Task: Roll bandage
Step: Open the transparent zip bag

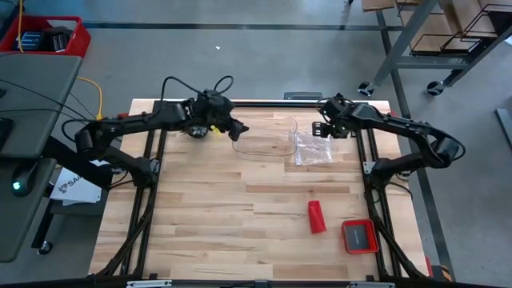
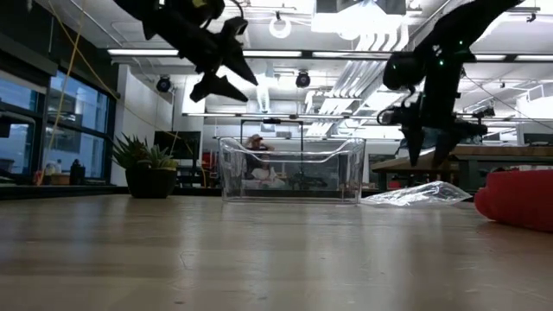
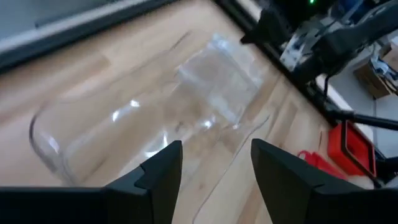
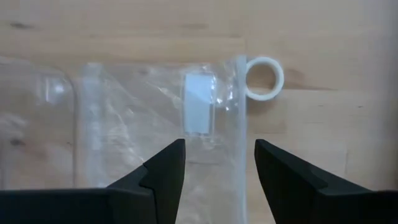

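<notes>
Nearby, bandage point(image 1: 317, 217) rolled, tray point(image 1: 360, 237) beside

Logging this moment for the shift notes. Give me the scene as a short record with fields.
bandage: red roll lying on the table's near right part, untouched
tray: small red square beside the bandage, nearer the right edge
bin: clear, empty-looking, far middle of the table
bag: clear plastic, flat, right of the bin
tape ring: white, by the bag's edge
left gripper: open, above the bin's left end, holding nothing
right gripper: open, above the bag, holding nothing
</notes>
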`<state>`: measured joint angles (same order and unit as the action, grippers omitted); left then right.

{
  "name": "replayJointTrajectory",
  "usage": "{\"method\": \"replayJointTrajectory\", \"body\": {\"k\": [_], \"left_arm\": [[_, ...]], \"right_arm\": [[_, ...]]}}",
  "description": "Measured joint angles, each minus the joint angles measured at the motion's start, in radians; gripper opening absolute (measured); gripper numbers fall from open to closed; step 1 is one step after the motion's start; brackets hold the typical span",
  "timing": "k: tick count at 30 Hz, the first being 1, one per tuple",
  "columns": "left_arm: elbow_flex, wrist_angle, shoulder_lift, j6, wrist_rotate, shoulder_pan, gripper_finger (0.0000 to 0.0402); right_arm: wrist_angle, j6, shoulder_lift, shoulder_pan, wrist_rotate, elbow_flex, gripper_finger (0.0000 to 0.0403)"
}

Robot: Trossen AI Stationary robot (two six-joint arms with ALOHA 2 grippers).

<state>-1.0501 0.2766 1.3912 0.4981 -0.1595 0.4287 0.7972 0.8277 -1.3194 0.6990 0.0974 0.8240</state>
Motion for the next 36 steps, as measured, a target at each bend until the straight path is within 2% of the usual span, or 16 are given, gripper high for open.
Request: {"method": "replayJointTrajectory", "body": {"k": [6,14,18,20,22,24,26,27,29,32,34,36], "left_arm": [[0.026,-0.006,-0.001,0.007,-0.032,-0.003,0.0188],[0.027,-0.021,-0.001,0.046,0.004,-0.011,0.0188],[0.027,-0.021,-0.001,0.076,0.030,-0.011,0.0188],[0.026,-0.020,-0.001,0.076,0.037,-0.011,0.0188],[0.027,-0.014,-0.001,0.077,0.048,-0.011,0.0188],[0.027,-0.014,-0.001,0.078,0.059,-0.011,0.0188],[0.027,-0.033,-0.002,0.108,0.060,-0.007,0.0188],[0.027,-0.056,-0.004,0.125,0.058,-0.003,0.0188],[0.027,-0.113,-0.013,0.153,0.046,0.007,0.0188],[0.027,-0.259,-0.029,0.172,0.004,0.023,0.0188],[0.026,-0.362,-0.040,0.136,-0.019,0.030,0.0188],[0.002,-0.395,-0.047,0.092,-0.022,0.034,0.0188]], "right_arm": [[-0.041,-0.107,-0.016,0.082,-0.158,-0.090,0.0186],[-0.221,-0.128,-0.016,0.095,-0.253,-0.192,0.0186],[-0.268,-0.140,-0.016,0.093,-0.282,-0.201,0.0185],[-0.262,-0.153,-0.015,0.091,-0.283,-0.196,0.0177],[-0.263,-0.175,-0.008,0.080,-0.280,-0.183,0.0153],[-0.250,-0.193,0.001,0.066,-0.268,-0.170,0.0103],[-0.239,-0.225,0.016,0.054,-0.263,-0.161,0.0035],[-0.236,-0.245,0.025,0.048,-0.263,-0.155,0.0018],[-0.199,-0.277,0.046,0.035,-0.237,-0.131,0.0010],[-0.054,-0.372,0.085,-0.002,-0.145,-0.065,0.0002],[0.030,-0.452,0.116,-0.035,-0.087,-0.006,0.0001],[0.106,-0.529,0.147,-0.070,-0.048,0.059,0.0000]]}}
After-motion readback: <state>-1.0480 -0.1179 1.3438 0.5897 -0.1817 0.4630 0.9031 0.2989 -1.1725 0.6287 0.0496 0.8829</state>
